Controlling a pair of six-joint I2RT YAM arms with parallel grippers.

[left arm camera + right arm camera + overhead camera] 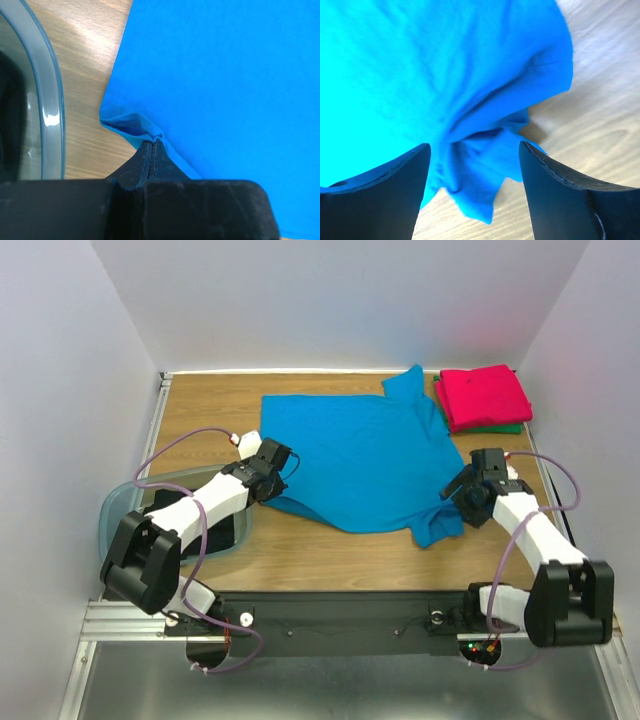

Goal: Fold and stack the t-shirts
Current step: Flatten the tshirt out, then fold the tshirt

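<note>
your left end effector pinches an edge of the blue t-shirt; your right end effector stands wide over its crumpled corner.

On wooden table: blue t-shirt, bin

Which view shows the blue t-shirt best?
The top external view: the blue t-shirt lies spread, nearly its whole outline visible. The left wrist view shows only an edge pinched in the left hand; the right wrist view, only a bunched corner.
</note>
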